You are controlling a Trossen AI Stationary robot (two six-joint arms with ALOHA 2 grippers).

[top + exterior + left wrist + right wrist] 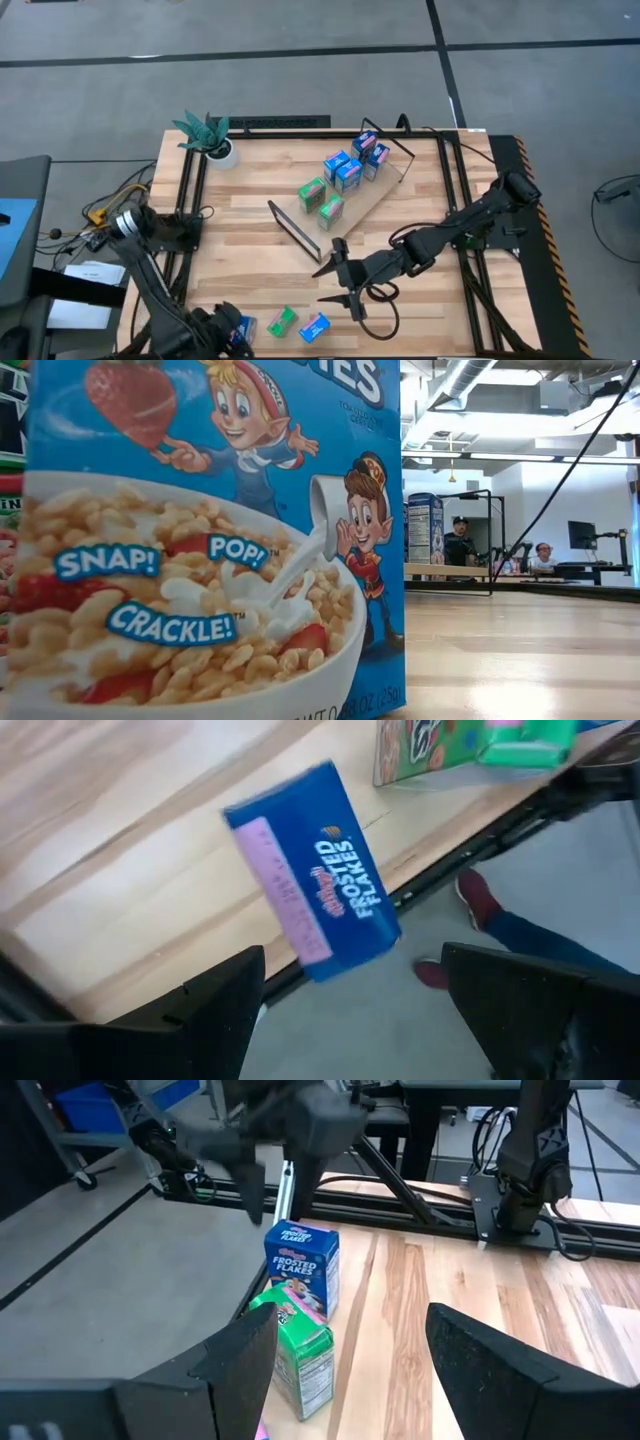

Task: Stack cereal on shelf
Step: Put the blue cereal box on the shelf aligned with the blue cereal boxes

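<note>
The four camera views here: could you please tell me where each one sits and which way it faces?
High view: above the table, looking straight down; both arms, left gripper, right gripper, shelf.
Low view: at tabletop height, looking level; a Rice Krispies box fills it; no arm shows.
Left wrist view: over the table's edge, open fingers framing a blue Frosted Flakes box.
Right wrist view: well above the table, looking across it, open fingers.
Shared: both wrist views show the Frosted Flakes box and a green box.

blue cereal box (312, 870): FROSTED FLAKES | near box (200, 540): SNAP! CRACKLE! POP!
</note>
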